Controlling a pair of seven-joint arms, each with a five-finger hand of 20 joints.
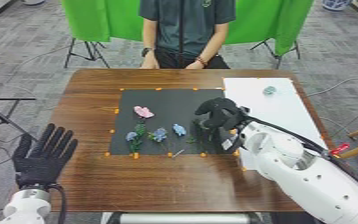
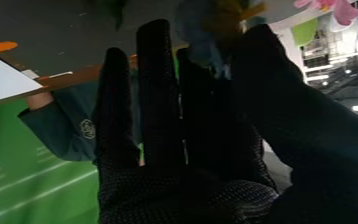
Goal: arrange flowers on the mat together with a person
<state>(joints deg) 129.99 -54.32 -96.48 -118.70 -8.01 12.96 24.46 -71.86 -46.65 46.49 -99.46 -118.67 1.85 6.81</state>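
Observation:
My right hand (image 1: 220,111) is over the right part of the dark mat (image 1: 171,96) in the head view, with green stems (image 1: 202,132) below it. In the right wrist view, that hand (image 2: 198,195) holds a blurred blue flower (image 2: 199,32) with some yellow between its thumb and fingers. On the mat lie a pink flower (image 1: 143,112), a blue flower (image 1: 131,136) with green leaves, another blue flower (image 1: 159,134) and a light blue flower (image 1: 179,129). My left hand (image 1: 39,162) is open, fingers straight, left of the mat.
A white sheet (image 1: 251,92) lies along the table's right side, with a pale teal flower (image 1: 270,90) near its far end. Orange tabs mark the mat's edges. The brown table (image 1: 171,187) extends in front of the mat. Pink petals (image 2: 342,11) are in the right wrist view.

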